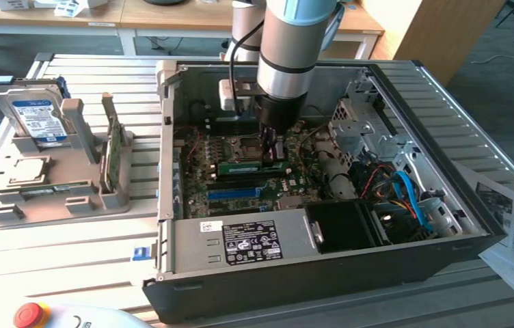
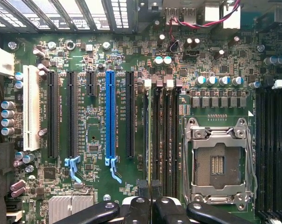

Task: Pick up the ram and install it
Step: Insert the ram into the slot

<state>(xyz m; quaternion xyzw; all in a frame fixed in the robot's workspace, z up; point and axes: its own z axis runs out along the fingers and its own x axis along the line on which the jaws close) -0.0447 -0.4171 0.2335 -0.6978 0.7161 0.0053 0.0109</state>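
My gripper [image 1: 272, 157] reaches down into the open computer case [image 1: 476, 225], over the motherboard [image 1: 230, 188]. It is shut on the ram [image 1: 241, 166], a thin green stick lying level just above the board. In the wrist view the ram [image 2: 149, 140] shows edge-on as a thin greenish line running away from the gripper [image 2: 150, 204]. It lines up with the outermost of the black memory slots [image 2: 163, 140], beside the CPU socket [image 2: 217, 161]. I cannot tell whether it touches the slot. The black fingers [image 2: 137, 210] press close together around it.
A grey fixture tray [image 1: 74, 205] on the exterior view's left holds a hard drive [image 1: 33, 116], an upright green card [image 1: 111, 147] and a chip [image 1: 24, 171]. The power supply [image 1: 248, 242], drive cage [image 1: 357, 123] and cables [image 1: 407, 191] crowd the case. A blue slot [image 2: 110, 116] lies beside the memory slots.
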